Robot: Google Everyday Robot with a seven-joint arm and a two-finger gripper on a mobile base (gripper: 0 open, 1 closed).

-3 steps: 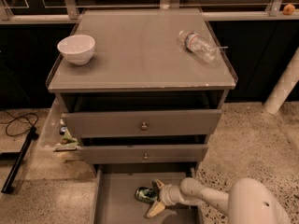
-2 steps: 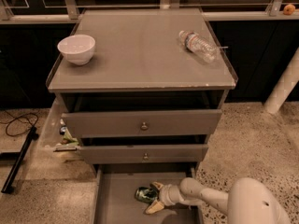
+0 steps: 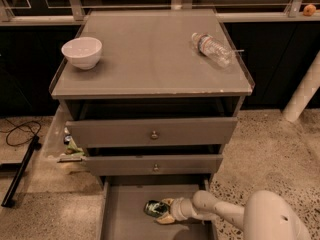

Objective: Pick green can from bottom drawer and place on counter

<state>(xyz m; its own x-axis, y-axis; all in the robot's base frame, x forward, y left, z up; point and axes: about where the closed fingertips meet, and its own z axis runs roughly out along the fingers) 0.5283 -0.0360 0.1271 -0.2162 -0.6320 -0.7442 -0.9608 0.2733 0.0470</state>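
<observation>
- Down in the shallow grey bottom drawer (image 3: 127,216), the small shiny green can (image 3: 154,208) lies unlifted.
- At the can sits the cream tool (image 3: 163,210); released or clenched, I cannot tell.
- Lift and placement on the flat grey table (image 3: 150,59) remain.

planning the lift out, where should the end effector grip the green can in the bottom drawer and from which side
Grip the green can across its curved side wall, mid-body, from the camera view's right. The end effector sits beside it there, low in the bottom drawer; the middle drawer overhangs the space behind it.
</observation>
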